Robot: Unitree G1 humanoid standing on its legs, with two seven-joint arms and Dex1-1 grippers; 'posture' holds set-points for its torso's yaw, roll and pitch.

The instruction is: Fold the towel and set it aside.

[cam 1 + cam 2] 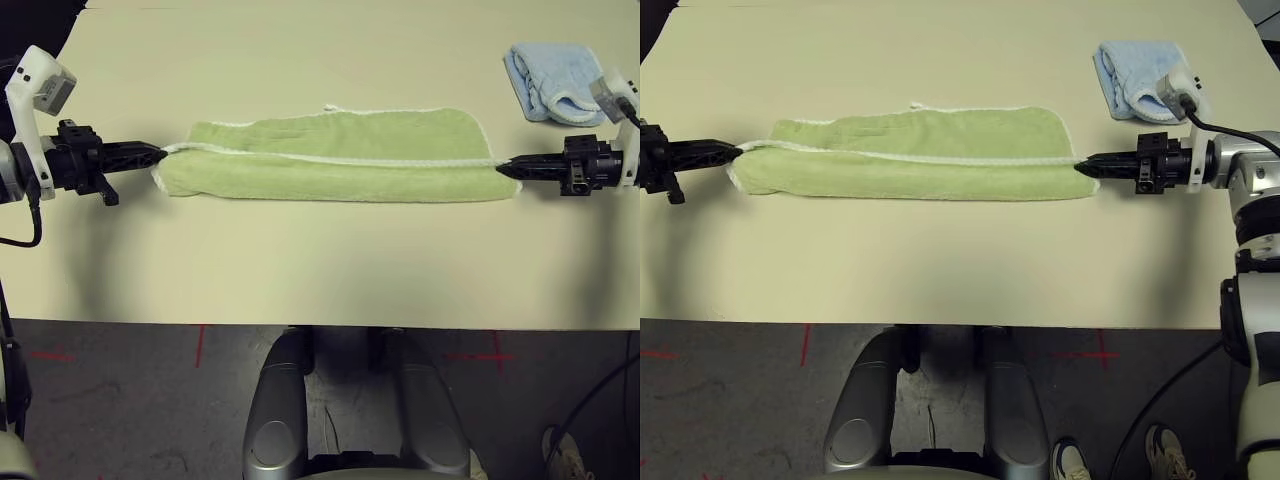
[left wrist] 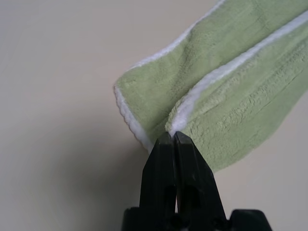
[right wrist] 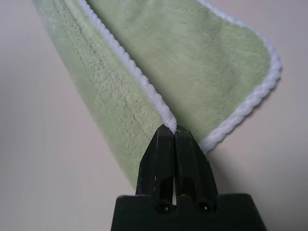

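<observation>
Left eye view: left gripper (image 1: 160,152) and right gripper (image 1: 500,167), jaws clamped on opposite ends of the towel (image 1: 335,155), keep it stretched between them on the table (image 1: 320,260), likely steering the upper layer's fold.

cream table (image 1: 300,280) | folded light blue cloth (image 1: 545,82) at far right | red floor marks (image 1: 497,355)

Fuzzy terry-cloth towel (image 1: 340,160), corded white edging, smooth matt table (image 1: 300,60)
</observation>
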